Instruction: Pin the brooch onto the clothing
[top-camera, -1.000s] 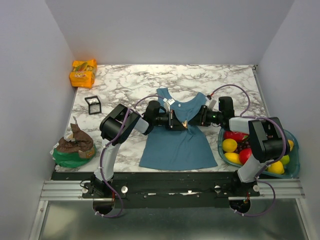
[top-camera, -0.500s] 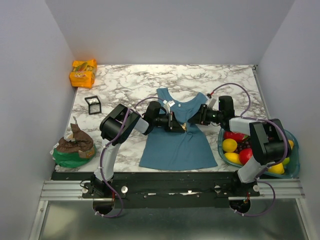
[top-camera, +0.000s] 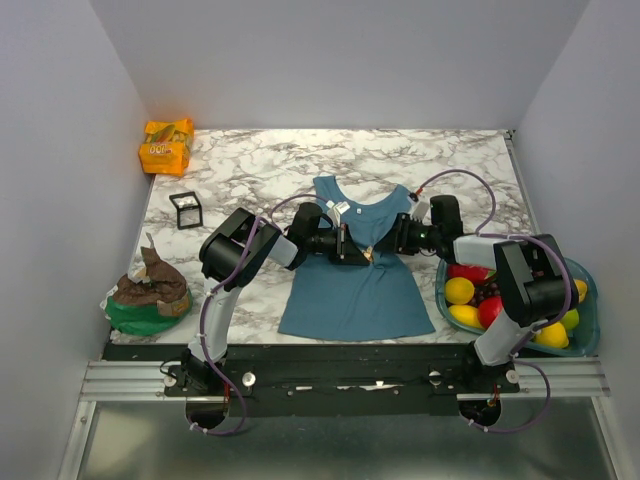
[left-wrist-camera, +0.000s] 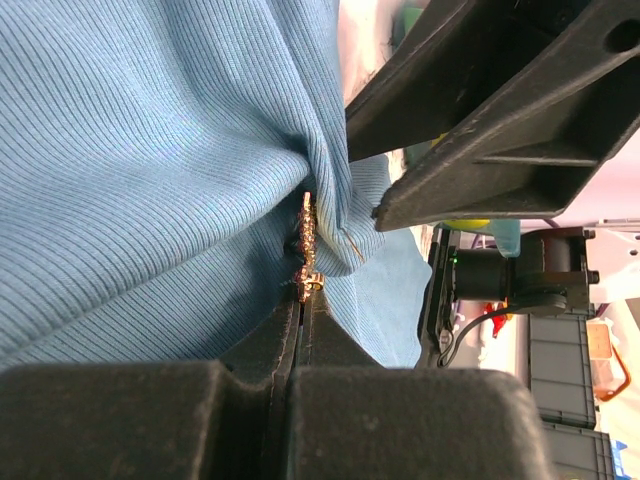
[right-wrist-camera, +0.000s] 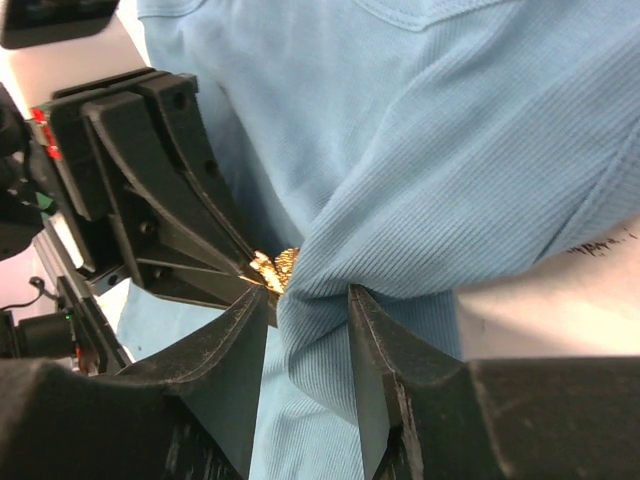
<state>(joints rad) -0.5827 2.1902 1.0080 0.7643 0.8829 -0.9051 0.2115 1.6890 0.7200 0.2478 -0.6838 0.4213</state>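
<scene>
Since a second ago the right tool (right-wrist-camera: 308, 298) has moved in a little toward 9 o'clock and parted its jaws, while the left tool (left-wrist-camera: 303, 300) stays clenched on the brooch (left-wrist-camera: 307, 245).

Pinched at the very tips of the left tool, the brooch sits against a raised fold at the chest of the blue top (top-camera: 350, 295), which lies flat on the worktop (top-camera: 250, 170). A fold of cloth passes between the spread jaws of the right tool and looks no longer squeezed. I judge the brooch light, hard and rigid, so it is best held by its edge. The top is soft and stretchy and will slide and bunch, so one should pinch a small ridge just beside the pin, at its 3 o'clock side.
</scene>
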